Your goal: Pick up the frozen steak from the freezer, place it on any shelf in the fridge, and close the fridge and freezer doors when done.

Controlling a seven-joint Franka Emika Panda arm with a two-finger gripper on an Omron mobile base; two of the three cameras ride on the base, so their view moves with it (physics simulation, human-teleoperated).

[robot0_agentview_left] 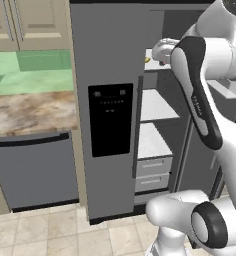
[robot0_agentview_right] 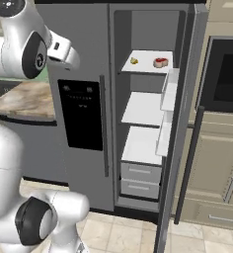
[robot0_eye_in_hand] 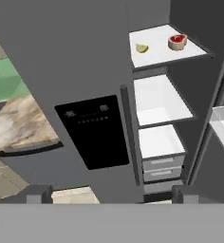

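The frozen steak [robot0_agentview_right: 161,63] [robot0_eye_in_hand: 177,41], a small round slab with a red top, lies on the top white board of the fridge [robot0_agentview_right: 143,106], toward its right side. The fridge's plain door [robot0_agentview_right: 180,128] with white inner bins stands open. The freezer door [robot0_agentview_right: 81,99] with the black dispenser panel [robot0_eye_in_hand: 94,130] is shut, so the freezer's inside is hidden. My gripper [robot0_eye_in_hand: 111,194] hangs back from the unit, well short of the steak, open with nothing between its fingertips [robot0_eye_in_hand: 38,193].
A small yellow item [robot0_agentview_right: 134,61] [robot0_eye_in_hand: 142,48] lies left of the steak on the same board. Two grey drawers [robot0_agentview_right: 140,179] sit at the fridge's bottom. A marble counter [robot0_agentview_left: 30,110] and dishwasher [robot0_agentview_left: 35,170] stand left of the unit, cabinets [robot0_agentview_right: 217,163] to the right.
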